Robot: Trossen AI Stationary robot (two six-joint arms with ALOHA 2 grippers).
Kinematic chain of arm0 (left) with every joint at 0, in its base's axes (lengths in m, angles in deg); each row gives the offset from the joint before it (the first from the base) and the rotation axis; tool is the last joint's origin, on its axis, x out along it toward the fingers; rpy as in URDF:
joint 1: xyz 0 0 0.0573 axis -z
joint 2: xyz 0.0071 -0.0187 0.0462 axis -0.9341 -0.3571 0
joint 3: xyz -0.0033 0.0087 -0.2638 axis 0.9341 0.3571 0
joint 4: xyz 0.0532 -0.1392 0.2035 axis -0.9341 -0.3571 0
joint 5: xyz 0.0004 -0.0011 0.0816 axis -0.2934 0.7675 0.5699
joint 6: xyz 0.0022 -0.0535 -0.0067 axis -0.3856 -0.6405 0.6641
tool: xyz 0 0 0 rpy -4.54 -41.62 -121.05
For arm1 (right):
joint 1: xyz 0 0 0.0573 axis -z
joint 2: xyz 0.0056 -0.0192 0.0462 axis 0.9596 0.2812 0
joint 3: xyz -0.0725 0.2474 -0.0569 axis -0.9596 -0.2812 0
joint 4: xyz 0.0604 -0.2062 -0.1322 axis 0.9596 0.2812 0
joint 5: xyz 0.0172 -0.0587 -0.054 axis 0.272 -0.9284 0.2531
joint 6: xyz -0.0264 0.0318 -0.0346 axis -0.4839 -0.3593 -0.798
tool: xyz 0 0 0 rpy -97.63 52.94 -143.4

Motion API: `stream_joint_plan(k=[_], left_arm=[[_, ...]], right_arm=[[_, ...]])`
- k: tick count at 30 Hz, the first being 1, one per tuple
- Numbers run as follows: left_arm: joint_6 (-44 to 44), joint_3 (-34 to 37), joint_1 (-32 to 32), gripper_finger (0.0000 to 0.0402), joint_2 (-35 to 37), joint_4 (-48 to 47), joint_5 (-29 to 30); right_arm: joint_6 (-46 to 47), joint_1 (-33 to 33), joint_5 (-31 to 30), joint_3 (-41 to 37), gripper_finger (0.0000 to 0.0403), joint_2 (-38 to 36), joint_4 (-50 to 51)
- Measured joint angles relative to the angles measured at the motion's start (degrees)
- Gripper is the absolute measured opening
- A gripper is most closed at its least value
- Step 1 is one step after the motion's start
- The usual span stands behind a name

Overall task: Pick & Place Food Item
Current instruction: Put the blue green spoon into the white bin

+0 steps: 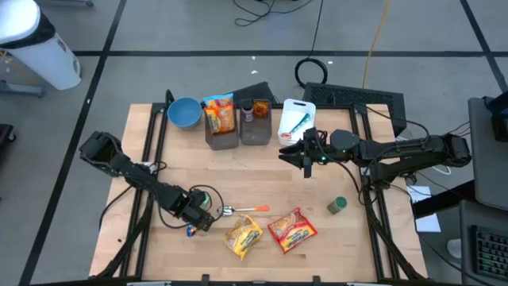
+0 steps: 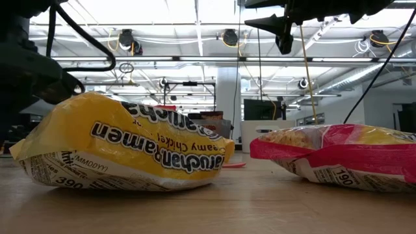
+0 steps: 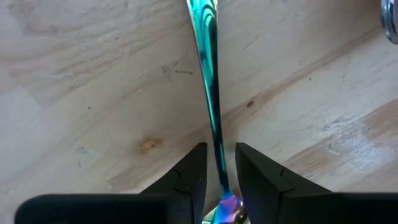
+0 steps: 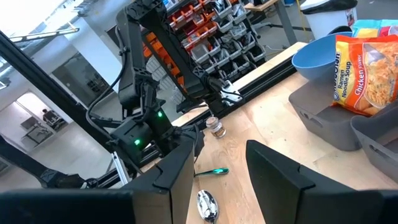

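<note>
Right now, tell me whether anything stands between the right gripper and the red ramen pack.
Nothing visible does. The right gripper hovers open above bare table, and the red ramen pack lies in the open nearer the front edge. The small jar sits off to one side.

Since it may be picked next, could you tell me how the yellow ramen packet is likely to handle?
The yellow ramen packet looks puffed and crinkled, so its film will probably dent and slip under a pinch. It seems light for its bulk, so a push would likely slide it across the wooden table, not roll it.
</note>
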Motion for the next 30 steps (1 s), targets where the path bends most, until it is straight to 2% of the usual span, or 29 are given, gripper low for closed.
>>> stream_joint_plan(k=[4, 10, 16, 18, 20, 24, 30], left_arm=[[0.3, 0.03, -0.22, 0.0076, 0.06, -1.18, -1.17], [1.36, 0.11, -0.16, 0.0014, 0.06, -1.59, -1.58], [3.63, 0.23, -1.76, 0.0026, 0.46, -1.44, -4.0], [4.62, 0.37, -2.27, 0.002, 1.87, -0.94, -3.9], [5.56, 0.61, -3.19, 0.001, 3.35, -0.36, -2.92], [6.15, 0.49, -5.06, 0.0017, 8.52, 0.53, 1.93], [9.82, 0.48, -7.18, 0.001, 17.29, 5.1, 12.99]], right_arm=[[-0.13, 0.02, 0.02, 0.0, 0.0139, 0.0, 0.64], [-0.26, 0.02, 0.02, 0.0, 0.0139, 0.0, 0.87], [-0.26, 0.02, 0.02, 0.0, 0.0139, 0.0, 0.82], [-0.28, 0.02, 0.04, 0.0, 0.0139, 0.0, 0.82], [-0.28, 0.02, 0.04, 0.0, 0.0139, 0.0, 0.78], [-0.28, 0.02, 0.04, 0.0, 0.0139, 0.0, 0.71], [-0.28, 0.02, 0.04, 0.0, 0.0139, 0.0, 0.71]])
